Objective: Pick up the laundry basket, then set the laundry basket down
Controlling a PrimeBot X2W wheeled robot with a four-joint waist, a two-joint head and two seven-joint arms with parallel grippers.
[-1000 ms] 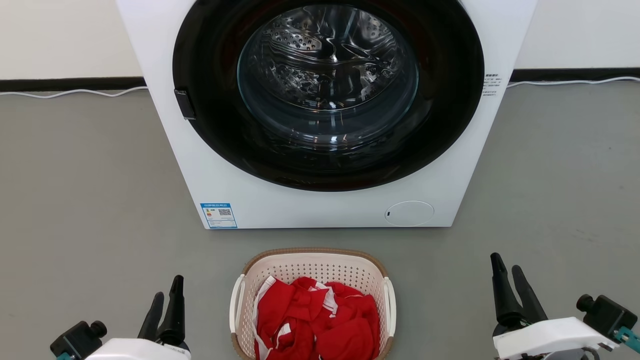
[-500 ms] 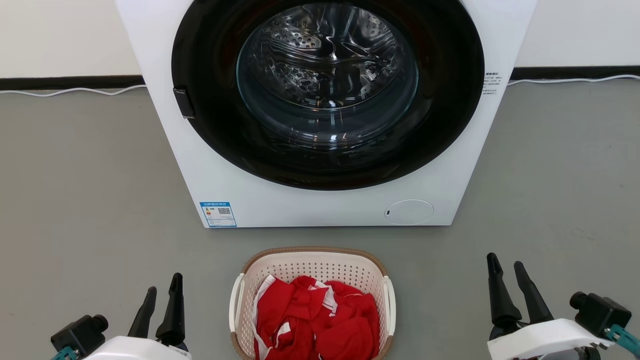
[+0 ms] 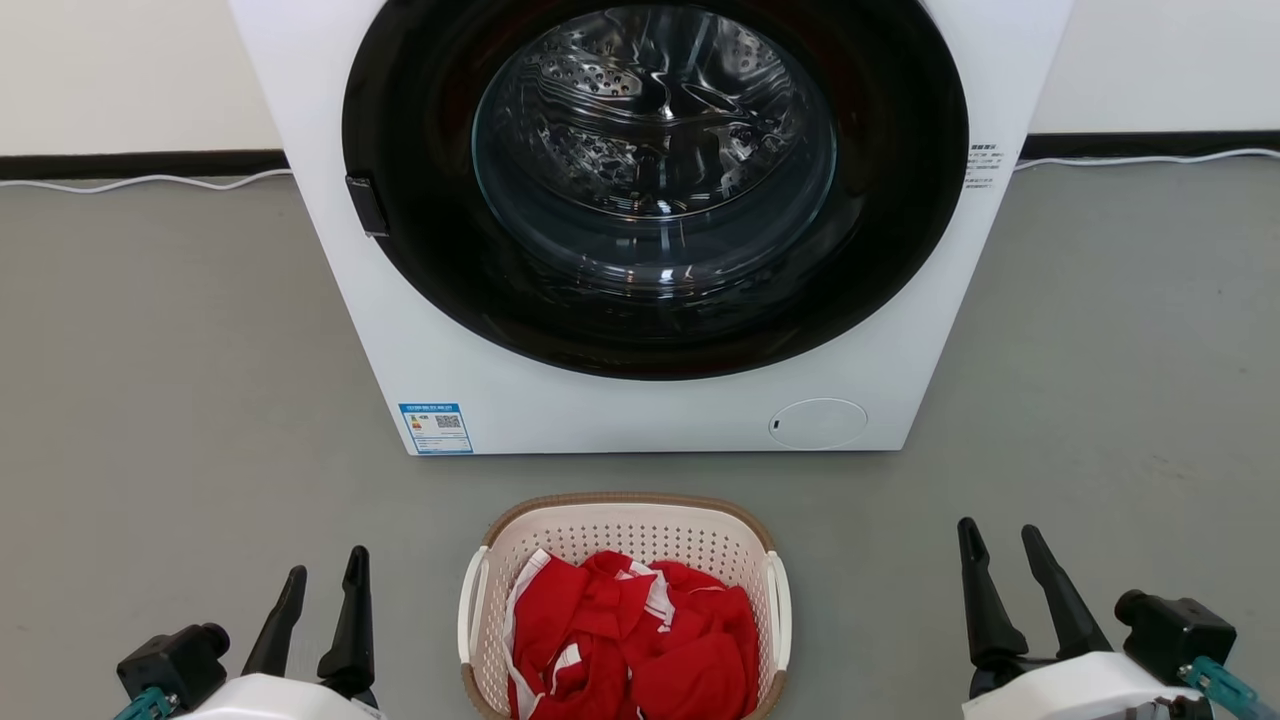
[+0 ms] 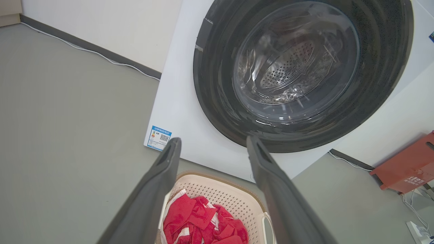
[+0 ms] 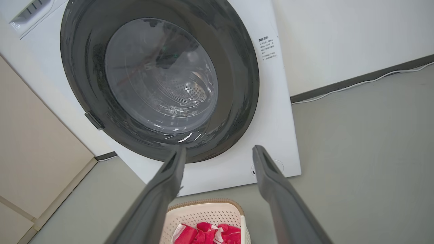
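The laundry basket point(image 3: 600, 535) is cream-white with holes, a brown rim and white side handles. It sits on the grey floor in front of the washer and holds red and white clothes point(image 3: 630, 640). My left gripper point(image 3: 325, 575) hovers open to the basket's left, clear of its handle. My right gripper point(image 3: 1000, 550) is open to the basket's right, further off. In the left wrist view the basket point(image 4: 220, 193) lies below the open fingers point(image 4: 166, 169). The right wrist view has the basket point(image 5: 203, 211) low between its spread fingers point(image 5: 268, 173).
A white front-load washer point(image 3: 640, 410) with a closed dark round door stands right behind the basket. A white cable point(image 3: 150, 183) runs along the wall's dark skirting. A red box point(image 4: 407, 166) sits on the floor right of the washer.
Both grippers have stayed open. The right gripper has shifted a little left toward the basket. The basket has not moved.
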